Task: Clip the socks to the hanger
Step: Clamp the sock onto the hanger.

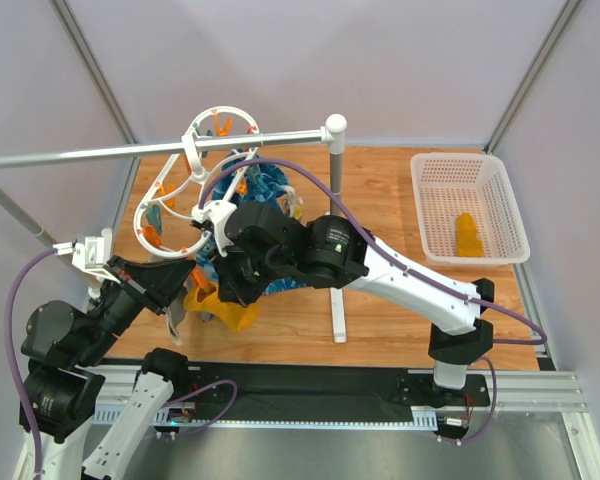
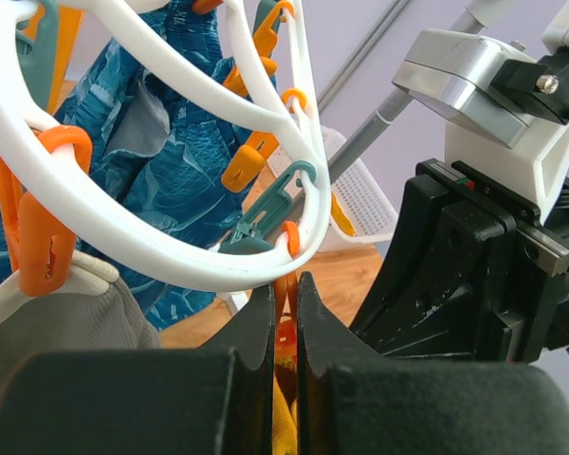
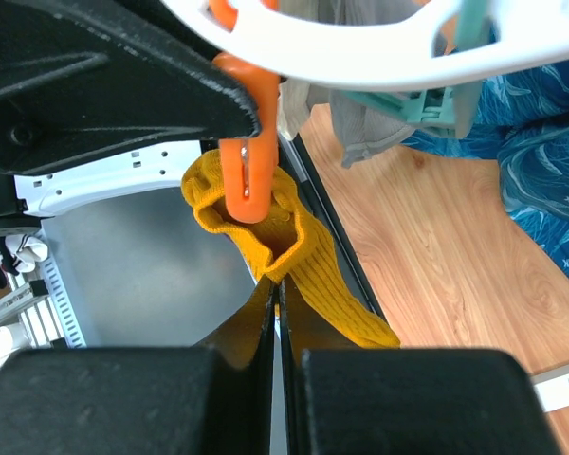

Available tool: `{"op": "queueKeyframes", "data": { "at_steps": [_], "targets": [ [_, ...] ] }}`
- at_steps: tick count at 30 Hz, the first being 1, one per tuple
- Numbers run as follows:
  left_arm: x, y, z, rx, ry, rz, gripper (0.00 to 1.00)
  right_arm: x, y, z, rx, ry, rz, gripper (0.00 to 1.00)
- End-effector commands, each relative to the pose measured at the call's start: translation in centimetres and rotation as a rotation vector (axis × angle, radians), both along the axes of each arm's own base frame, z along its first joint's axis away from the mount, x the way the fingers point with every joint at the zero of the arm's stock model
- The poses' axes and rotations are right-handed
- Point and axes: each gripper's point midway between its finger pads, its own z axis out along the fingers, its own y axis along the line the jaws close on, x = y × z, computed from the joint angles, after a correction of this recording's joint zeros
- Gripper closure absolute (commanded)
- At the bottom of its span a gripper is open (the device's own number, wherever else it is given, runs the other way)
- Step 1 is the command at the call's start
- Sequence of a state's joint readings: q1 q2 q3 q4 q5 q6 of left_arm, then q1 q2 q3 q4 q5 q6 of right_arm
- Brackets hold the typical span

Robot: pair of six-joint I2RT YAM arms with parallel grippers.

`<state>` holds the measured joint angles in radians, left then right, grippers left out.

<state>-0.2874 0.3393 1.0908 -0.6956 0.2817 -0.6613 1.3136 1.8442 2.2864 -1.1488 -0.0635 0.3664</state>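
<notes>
The white hanger hangs from the grey rail, with several orange clips. My left gripper is shut on one orange clip under the hanger's ring. In the right wrist view that clip reaches down into the open cuff of a mustard-yellow sock. My right gripper is shut on that cuff's edge and holds it up at the clip. The sock hangs below both grippers in the top view. The second sock lies in the white basket.
A blue wave-patterned cloth and a grey garment hang from the hanger. The grey rail rests on a white post mid-table. The white basket stands at the back right.
</notes>
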Motion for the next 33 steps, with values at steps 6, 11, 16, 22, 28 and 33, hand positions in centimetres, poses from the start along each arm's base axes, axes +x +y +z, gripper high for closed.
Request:
{"op": "queueKeyframes", "data": {
  "at_steps": [6, 11, 16, 22, 28, 33],
  "targets": [
    [-1.5, -1.5, -3.8, 0.073, 0.115, -0.126, 1.0, 0.8, -0.7, 3.2, 0.083, -0.025, 0.003, 1.0],
    [-1.4, -1.5, -4.0, 0.077, 0.12, -0.127, 1.0, 0.5, -1.0, 3.9, 0.101, -0.017, 0.013, 1.0],
    [-1.3, -1.4, -4.1, 0.078, 0.123, -0.119, 1.0, 0.0, -1.5, 4.4, 0.113, -0.009, 0.029, 1.0],
    [-1.1, -1.5, -4.4, 0.082, 0.133, -0.121, 1.0, -0.3, -2.1, 5.5, 0.138, -0.017, 0.035, 1.0],
    [-1.2, -1.5, -4.4, 0.08, 0.132, -0.122, 1.0, -0.1, -1.9, 5.6, 0.144, -0.026, 0.033, 1.0],
    [-1.4, -1.5, -4.0, 0.078, 0.125, -0.128, 1.0, 0.1, -1.6, 5.8, 0.155, -0.035, 0.031, 1.0]
  ]
}}
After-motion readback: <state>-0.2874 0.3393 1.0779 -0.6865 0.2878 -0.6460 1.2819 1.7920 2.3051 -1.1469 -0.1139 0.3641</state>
